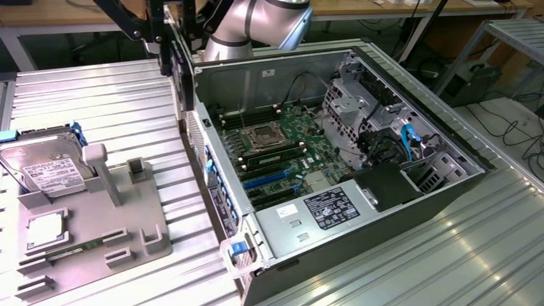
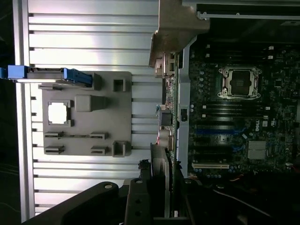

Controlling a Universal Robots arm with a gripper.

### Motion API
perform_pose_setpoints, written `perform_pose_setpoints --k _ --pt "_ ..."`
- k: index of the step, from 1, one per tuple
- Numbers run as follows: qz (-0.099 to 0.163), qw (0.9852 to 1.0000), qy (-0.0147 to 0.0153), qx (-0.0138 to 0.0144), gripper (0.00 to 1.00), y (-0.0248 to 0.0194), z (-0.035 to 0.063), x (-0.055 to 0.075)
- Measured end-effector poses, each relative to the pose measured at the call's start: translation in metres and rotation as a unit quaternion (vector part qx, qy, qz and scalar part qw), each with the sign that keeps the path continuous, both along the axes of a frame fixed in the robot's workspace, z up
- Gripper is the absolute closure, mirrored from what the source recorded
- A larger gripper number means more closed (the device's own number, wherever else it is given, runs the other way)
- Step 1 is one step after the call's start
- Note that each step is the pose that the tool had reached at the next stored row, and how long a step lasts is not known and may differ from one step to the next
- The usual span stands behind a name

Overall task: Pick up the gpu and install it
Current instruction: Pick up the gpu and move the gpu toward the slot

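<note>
Gripper (image 2: 161, 208) jaws stand narrow, clamped on the gpu (image 2: 161, 168), which hangs edge-on, seemingly long axis level, just above the rear wall of the case (image 1: 281, 76), so the board's slots (image 2: 211, 165) lie sideways from it, inside the case.

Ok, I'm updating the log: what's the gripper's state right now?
Gripper: closed, holding the gpu on edge.
</note>
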State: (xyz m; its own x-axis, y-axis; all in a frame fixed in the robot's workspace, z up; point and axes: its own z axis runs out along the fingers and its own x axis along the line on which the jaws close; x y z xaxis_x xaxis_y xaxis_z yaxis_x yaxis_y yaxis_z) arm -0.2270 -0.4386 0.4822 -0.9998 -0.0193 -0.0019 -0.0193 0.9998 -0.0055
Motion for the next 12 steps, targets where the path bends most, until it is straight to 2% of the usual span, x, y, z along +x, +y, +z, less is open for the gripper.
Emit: perform_pose_setpoints --k 12 --pt "0.000 1.0000 0.0001 0.0000 0.72 0.0000 0.0000 0.020"
